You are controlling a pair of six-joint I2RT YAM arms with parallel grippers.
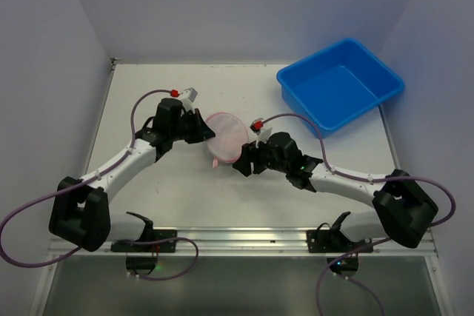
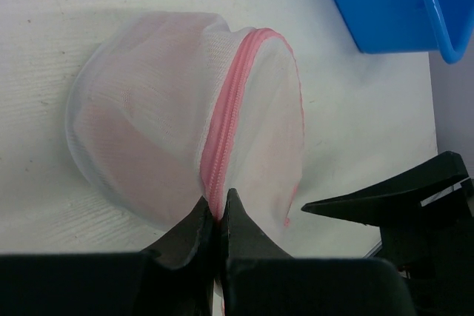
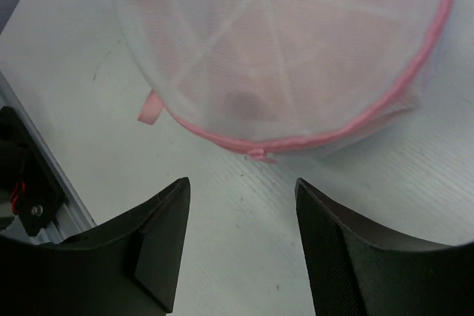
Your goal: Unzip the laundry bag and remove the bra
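Observation:
The laundry bag (image 1: 226, 137) is a small round white mesh pouch with pink zipper trim, held up over mid-table between both arms. My left gripper (image 1: 208, 136) is at its left edge. In the left wrist view my left gripper (image 2: 217, 212) is shut on the bag's (image 2: 148, 123) pink zipper seam (image 2: 229, 109). My right gripper (image 1: 243, 162) is open just near-right of the bag. In the right wrist view my right gripper (image 3: 241, 205) is open and empty, a little short of the zipper pull (image 3: 259, 155) on the bag's (image 3: 296, 42) rim. A faint pink shape shows through the mesh; the bra itself is not clear.
A blue tub (image 1: 341, 83) stands at the back right, also showing in the left wrist view (image 2: 385, 5). A pink hanging loop (image 3: 150, 109) sticks out of the bag's rim. The table's metal front rail (image 3: 44, 205) lies on the near side of my right gripper.

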